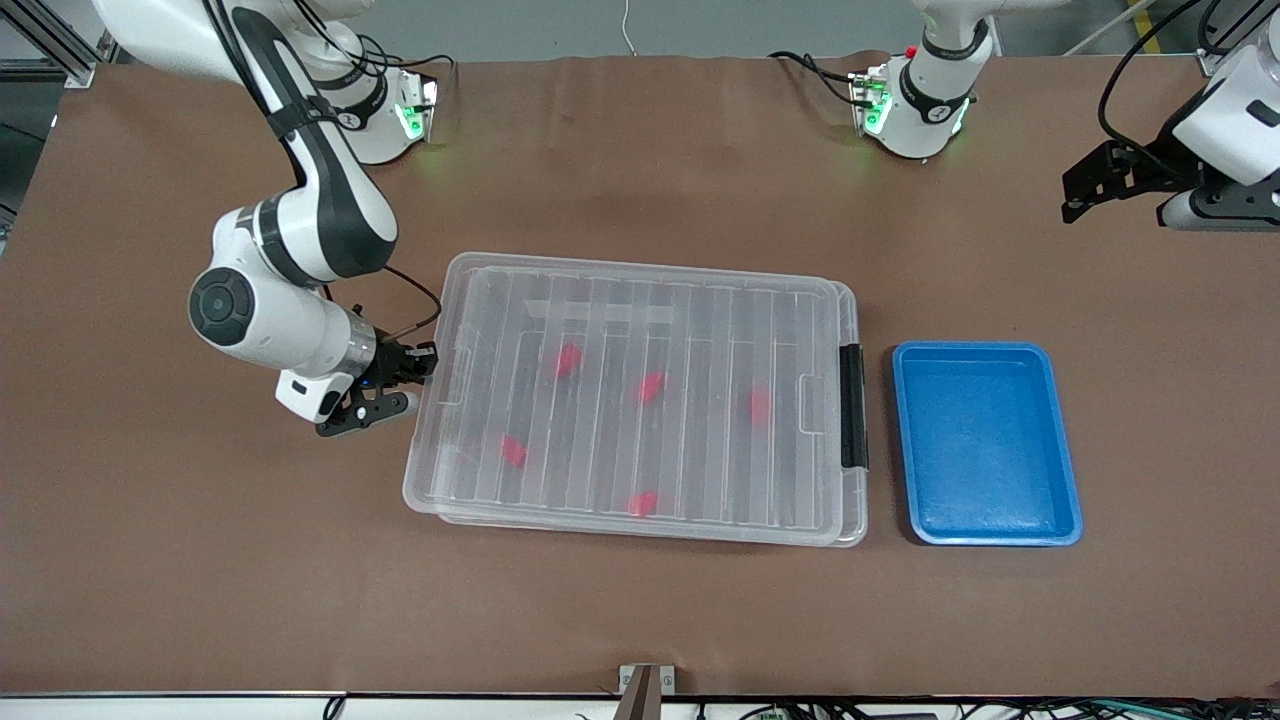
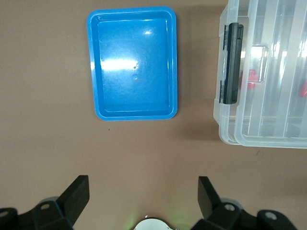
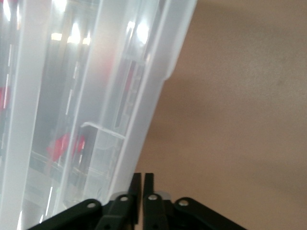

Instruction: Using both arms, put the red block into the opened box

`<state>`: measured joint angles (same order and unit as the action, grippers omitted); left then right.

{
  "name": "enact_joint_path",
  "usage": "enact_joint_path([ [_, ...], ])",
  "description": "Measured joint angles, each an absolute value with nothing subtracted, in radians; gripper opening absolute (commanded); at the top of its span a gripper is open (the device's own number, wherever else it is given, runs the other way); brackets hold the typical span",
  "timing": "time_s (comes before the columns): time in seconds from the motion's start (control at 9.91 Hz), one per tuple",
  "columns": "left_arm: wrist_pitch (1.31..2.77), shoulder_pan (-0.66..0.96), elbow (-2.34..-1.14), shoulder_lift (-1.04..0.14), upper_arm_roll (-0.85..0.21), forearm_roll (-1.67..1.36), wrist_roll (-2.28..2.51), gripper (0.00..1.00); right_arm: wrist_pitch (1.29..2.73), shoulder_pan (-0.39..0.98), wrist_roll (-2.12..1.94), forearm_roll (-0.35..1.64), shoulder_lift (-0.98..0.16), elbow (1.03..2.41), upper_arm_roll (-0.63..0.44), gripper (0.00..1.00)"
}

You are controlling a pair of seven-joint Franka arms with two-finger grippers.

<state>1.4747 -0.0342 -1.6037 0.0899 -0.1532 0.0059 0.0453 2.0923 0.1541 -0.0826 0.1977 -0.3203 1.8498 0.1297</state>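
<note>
Brown table: apparently five red blocks.

Front view: high, facing the arm bases, covering the whole table. Left wrist view: well above the table, looking down on the blue tray and the latch end of the box. Right wrist view: close against the box's other short end. Box shared by all views.

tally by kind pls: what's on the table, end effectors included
Red blocks, seen through the lid: 5
Clear box, lid on: 1
Blue tray: 1
End effectors: 2, left end effector open, right end effector at the box's short end
Total: 9
</note>
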Motion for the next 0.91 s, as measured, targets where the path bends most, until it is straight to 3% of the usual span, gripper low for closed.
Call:
enact_joint_path([
  [0.3,1.481,-0.035,-1.596,0.090,-0.154,0.017,0.045,1.00,1.972,0.095,-0.075,0.147,-0.296,1.749,0.094,1.00],
  [0.71,1.481,-0.038,-1.568,0.090,-0.152,0.030,0.043,1.00,1.737,0.055,0.094,0.023,-0.045,1.677,-0.033,1.00],
  [0.91,1.481,-0.039,-1.567,0.087,-0.151,0.030,0.044,1.00,1.578,0.055,0.110,0.016,0.007,1.590,-0.091,1.00],
])
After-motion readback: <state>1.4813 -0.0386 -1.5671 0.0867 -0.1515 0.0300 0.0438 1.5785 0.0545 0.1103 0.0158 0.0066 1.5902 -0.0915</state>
